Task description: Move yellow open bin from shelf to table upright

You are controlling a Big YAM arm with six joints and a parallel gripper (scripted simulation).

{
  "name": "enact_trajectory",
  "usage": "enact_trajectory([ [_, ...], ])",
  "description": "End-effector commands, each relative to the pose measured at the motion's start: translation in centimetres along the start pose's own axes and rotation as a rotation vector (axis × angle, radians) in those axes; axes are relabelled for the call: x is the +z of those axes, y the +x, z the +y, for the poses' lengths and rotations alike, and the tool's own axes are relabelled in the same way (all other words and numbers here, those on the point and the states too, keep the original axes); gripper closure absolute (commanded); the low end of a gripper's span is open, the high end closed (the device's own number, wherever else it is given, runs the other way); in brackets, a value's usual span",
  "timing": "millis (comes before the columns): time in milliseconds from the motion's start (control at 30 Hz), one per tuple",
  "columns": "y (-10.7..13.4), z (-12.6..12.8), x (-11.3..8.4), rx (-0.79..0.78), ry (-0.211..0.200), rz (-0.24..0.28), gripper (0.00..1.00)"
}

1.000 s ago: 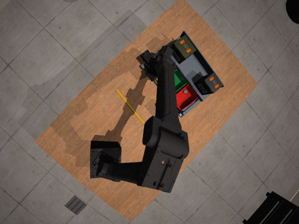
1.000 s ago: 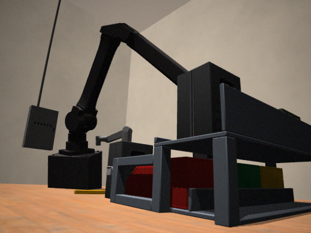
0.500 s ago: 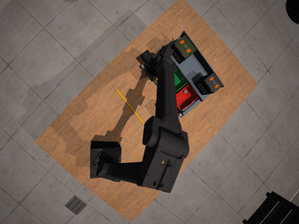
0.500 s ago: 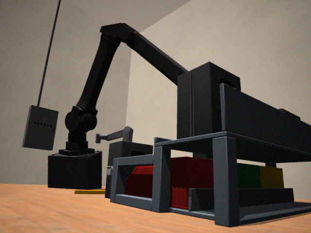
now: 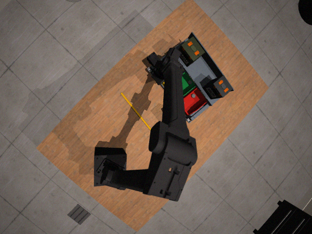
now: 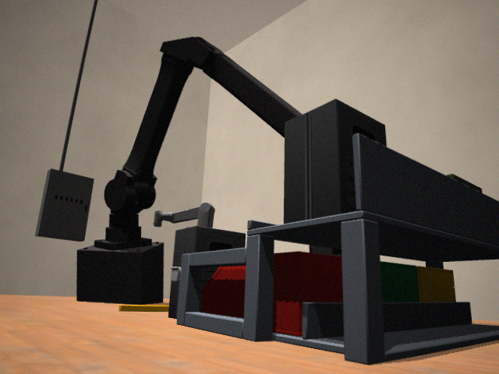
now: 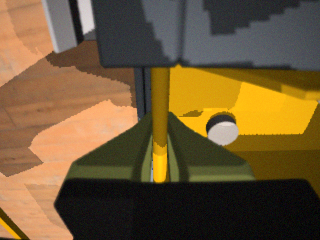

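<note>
The wrist view shows what the other two conceal: the gripper [image 5: 158,72] [image 7: 160,119] is closed on the near wall of the yellow open bin [image 5: 163,84] [image 6: 436,284] [image 7: 275,112], one olive finger on each side of it. That view also looks into the bin, where a round, pale-topped part [image 7: 222,132] is visible. From above, the arm [image 5: 173,95] [image 6: 173,104] covers nearly all of the yellow bin, leaving only a sliver. The exterior view hides the gripper but shows the bin on the lower level of the shelf [image 5: 201,66] [image 6: 362,290], beside the green bin [image 5: 186,83] [image 6: 398,281]. Only the top view shows inside the red bin [image 5: 192,102] [image 6: 310,277], with a round part. The shelf stands on the desk [image 5: 100,113] [image 6: 80,342] [image 7: 80,135].

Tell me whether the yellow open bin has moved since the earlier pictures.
No. In the exterior view, the yellow open bin shows no visible shift against the shelf's near corner post.
</note>
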State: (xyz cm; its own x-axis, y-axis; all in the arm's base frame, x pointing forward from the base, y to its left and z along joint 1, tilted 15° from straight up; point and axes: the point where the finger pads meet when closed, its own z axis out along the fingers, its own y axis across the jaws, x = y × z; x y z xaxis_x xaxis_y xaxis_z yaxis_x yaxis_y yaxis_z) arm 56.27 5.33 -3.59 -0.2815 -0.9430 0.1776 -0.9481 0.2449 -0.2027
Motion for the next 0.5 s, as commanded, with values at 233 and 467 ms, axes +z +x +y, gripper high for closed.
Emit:
enact_trajectory([
  [233,0.52,0.04,0.76,-0.004,-0.005,0.001,1.0],
  [467,0.52,0.02,0.63,-0.004,-0.004,0.001,1.0],
])
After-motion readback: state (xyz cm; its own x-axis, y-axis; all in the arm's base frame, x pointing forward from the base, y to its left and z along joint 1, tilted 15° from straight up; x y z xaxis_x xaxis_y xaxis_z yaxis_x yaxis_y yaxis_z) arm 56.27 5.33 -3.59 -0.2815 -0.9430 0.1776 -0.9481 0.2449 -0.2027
